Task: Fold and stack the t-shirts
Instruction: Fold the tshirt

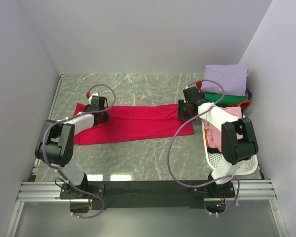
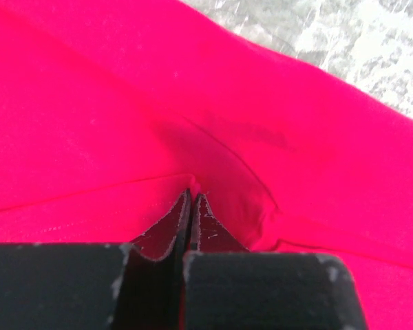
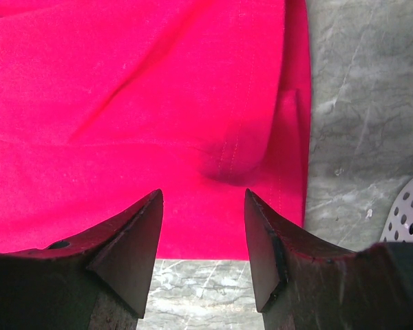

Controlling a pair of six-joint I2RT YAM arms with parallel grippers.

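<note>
Fingers of the left gripper (image 2: 193, 197) are pressed together, with no gap between them. At their tips the red shirt (image 2: 213, 103) is gathered into a small pucker, and creases run away from this point. A fold of cloth therefore seems to be pinched between them, though the fingers themselves hide the exact bite. Red cloth lies ahead of the tips and on both sides of them. Far ahead and to the right, a strip of the table (image 2: 372, 48) shows.

The right gripper (image 3: 203, 199) has its fingers well apart and holds nothing. Ahead of the tips is red cloth. Between the fingers, closer to the wrist, the cloth ends and the grey table begins. To the right of the right finger the shirt stops, and further right is the rim of the basket (image 3: 407, 213).

From above, the shirt lies as a long flat band on the table, with one gripper at each end. Off to the right of the right fingers, a lavender shirt (image 1: 226, 79) sits on a green shirt (image 1: 227, 97), in a pile by the basket's far end.
</note>
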